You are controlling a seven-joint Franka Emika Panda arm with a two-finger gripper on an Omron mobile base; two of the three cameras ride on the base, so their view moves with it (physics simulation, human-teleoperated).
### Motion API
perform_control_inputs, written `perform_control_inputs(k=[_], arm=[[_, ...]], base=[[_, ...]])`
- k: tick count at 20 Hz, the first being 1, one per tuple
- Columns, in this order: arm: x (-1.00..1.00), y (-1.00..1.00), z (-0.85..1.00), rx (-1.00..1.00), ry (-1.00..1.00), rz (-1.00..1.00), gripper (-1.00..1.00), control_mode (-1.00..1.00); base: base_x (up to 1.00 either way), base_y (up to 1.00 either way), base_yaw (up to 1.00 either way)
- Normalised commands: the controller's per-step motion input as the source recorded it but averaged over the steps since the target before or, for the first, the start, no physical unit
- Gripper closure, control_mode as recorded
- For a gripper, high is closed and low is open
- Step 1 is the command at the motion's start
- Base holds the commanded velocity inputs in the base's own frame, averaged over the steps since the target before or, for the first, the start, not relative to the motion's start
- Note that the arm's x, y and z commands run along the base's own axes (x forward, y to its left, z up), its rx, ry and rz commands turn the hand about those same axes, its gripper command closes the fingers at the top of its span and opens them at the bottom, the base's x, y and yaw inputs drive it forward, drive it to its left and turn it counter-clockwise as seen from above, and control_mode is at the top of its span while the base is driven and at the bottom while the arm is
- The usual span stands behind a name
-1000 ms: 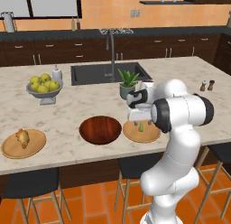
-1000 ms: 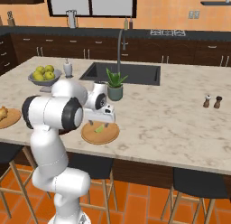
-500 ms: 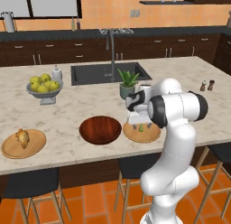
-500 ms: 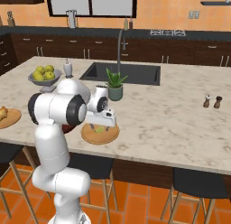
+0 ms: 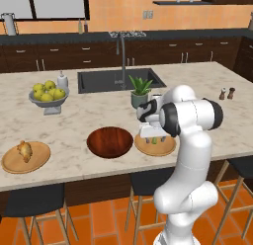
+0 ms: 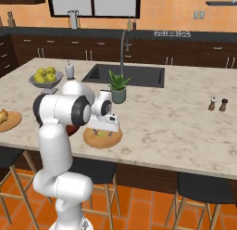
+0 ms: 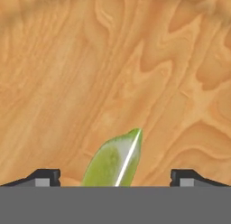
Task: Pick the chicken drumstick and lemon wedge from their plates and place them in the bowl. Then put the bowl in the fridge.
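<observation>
Step — lemon pickup | end effector [image 7: 115, 179] released, fingertips astride lemon wedge [image 7: 115, 160] on right plate [image 5: 168, 148] | next — clench, lift, carry left to bowl [image 5: 109, 142]

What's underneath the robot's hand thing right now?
Under the tool lies a light wooden plate with the lemon wedge on it, between the open fingertips. The wedge's lower end is cut off from sight at the hand view's bottom.

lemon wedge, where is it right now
The lemon wedge lies on the tan wooden plate just right of the dark bowl; in the hand view it sits between the fingertips of the open gripper.
</observation>
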Motion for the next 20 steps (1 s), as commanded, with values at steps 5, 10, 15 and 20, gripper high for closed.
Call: perform_control_inputs(k=[5, 10, 15, 20], arm=[[-0.04, 0.0, -0.25, 0.0, 0.07, 0.0, 1.0, -1.0], [-0.3, 0.25, -0.2, 0.0, 0.0, 0.0, 1.0, -1.0], [-0.29, 0.15, -0.55, 0.0, 0.0, 0.01, 1.0, -1.0], [-0.43, 0.0, -0.44, 0.0, 0.0, 0.01, 1.0, -1.0]], base=[[0.0, 0.0, 0.0], [0.0, 0.0, 0.0], [0.0, 0.0, 0.0], [0.0, 0.0, 0.0]])
